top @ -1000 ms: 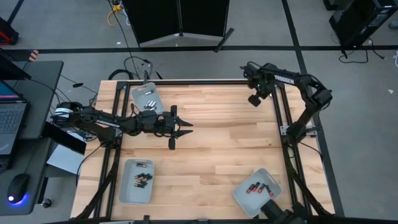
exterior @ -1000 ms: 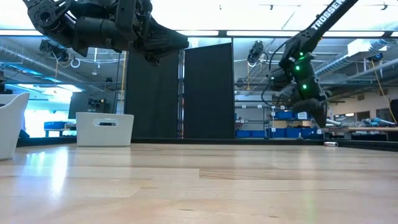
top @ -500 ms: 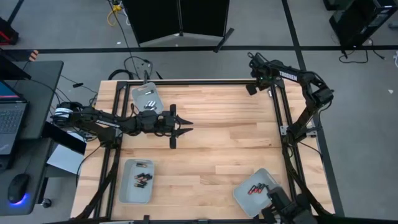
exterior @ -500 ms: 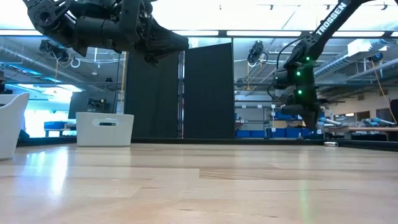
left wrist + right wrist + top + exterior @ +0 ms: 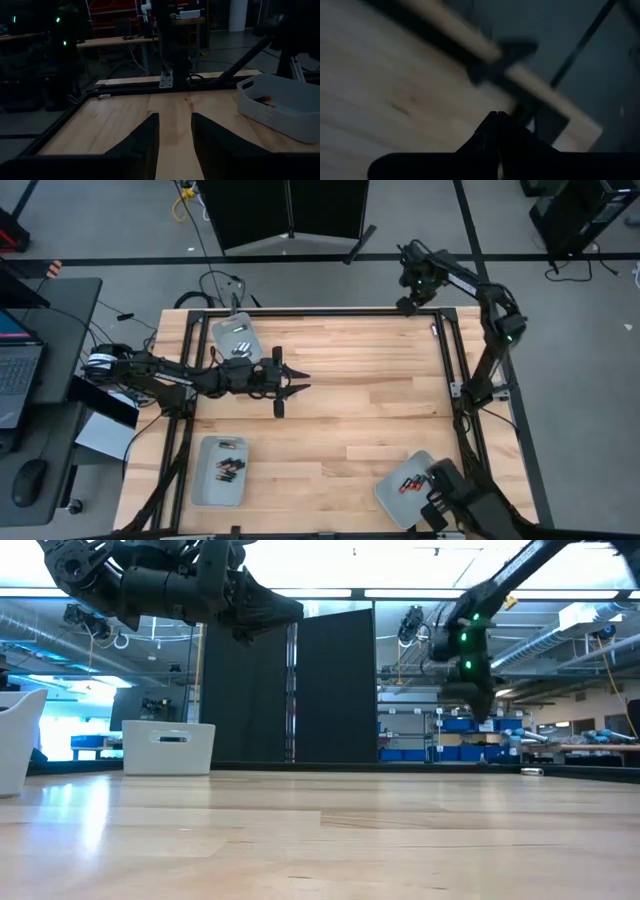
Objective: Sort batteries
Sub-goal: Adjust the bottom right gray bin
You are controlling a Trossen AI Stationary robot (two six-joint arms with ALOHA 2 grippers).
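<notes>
All but one of the batteries (image 5: pixel 228 465) lie in three pale trays: dark, red-tipped ones in the near-left tray (image 5: pixel 219 472) and in the near-right tray (image 5: pixel 410 485), silvery ones in the far-left tray (image 5: pixel 236 338). The near-right tray is partly covered by a dark arm-like thing reaching in from the picture's edge. The left pincer (image 5: pixel 300 387) hovers over the open middle of the tabletop (image 5: pixel 370 400), fingers parted, holding nothing. The right pincer (image 5: pixel 405 304) hangs at the far-right edge, closed and empty.
</notes>
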